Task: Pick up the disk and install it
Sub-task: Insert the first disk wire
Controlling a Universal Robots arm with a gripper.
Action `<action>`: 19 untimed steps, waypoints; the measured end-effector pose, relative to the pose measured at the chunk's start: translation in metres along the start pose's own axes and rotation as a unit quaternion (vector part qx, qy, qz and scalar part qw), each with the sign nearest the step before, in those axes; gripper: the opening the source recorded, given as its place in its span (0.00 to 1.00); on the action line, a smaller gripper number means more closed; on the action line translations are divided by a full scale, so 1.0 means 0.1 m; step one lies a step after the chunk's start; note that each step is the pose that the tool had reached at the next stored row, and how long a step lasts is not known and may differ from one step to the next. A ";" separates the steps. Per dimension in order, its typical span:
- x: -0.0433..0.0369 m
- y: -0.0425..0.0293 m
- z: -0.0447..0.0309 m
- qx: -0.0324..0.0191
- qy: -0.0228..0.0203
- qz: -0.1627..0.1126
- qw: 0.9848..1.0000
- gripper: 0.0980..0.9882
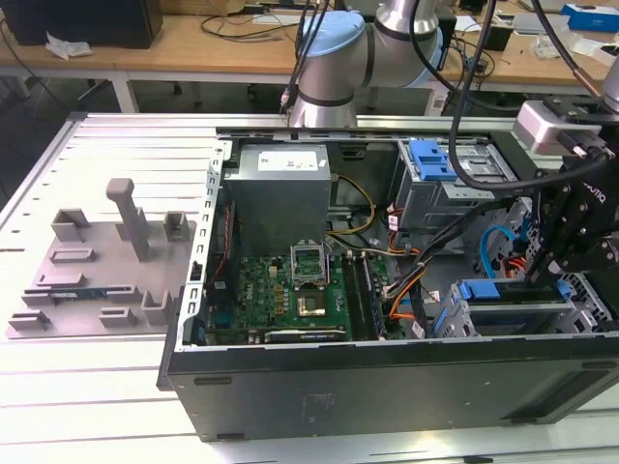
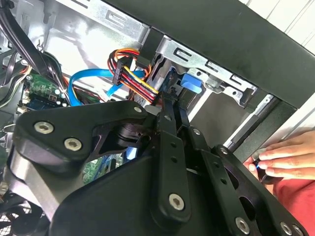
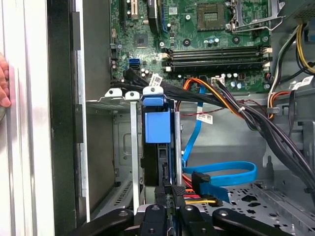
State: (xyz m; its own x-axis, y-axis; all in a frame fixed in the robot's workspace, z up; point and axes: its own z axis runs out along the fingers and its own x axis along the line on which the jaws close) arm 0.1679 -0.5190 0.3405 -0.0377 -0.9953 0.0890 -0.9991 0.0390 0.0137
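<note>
The disk [image 3: 165,169] stands on edge in the metal drive cage [image 3: 125,147] of the open computer case [image 1: 387,387], its blue rail [image 3: 157,127] facing up beside the motherboard [image 3: 211,29]. My hand [image 3: 170,194] is at its near edge, fingers [image 2: 170,147] still close together but opening. A person's hand [image 2: 288,155] is beside the case.

My gripper [image 2: 170,110] reaches into the grey drive cage [image 2: 206,61] beside the blue cable [image 2: 83,86]; a person's hand [image 2: 285,157] rests near the case edge.
</note>
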 end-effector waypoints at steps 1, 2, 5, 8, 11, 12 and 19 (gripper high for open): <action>0.000 0.000 0.004 0.000 0.000 0.000 1.000 0.07; 0.001 -0.001 0.017 0.000 -0.001 0.000 1.000 0.07; 0.003 -0.001 0.014 0.000 0.000 0.000 1.000 0.07; 0.010 -0.001 0.017 0.000 0.000 0.000 1.000 0.07; 0.022 -0.001 0.030 0.000 0.000 0.000 1.000 0.07; 0.029 -0.002 0.032 0.000 -0.001 0.000 1.000 0.07; 0.047 0.003 -0.093 0.003 -0.003 0.000 1.000 0.16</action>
State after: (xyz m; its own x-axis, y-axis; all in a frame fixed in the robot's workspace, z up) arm 0.1676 -0.5229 0.3502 -0.0382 -0.9958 0.0835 -0.9992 0.0390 0.0077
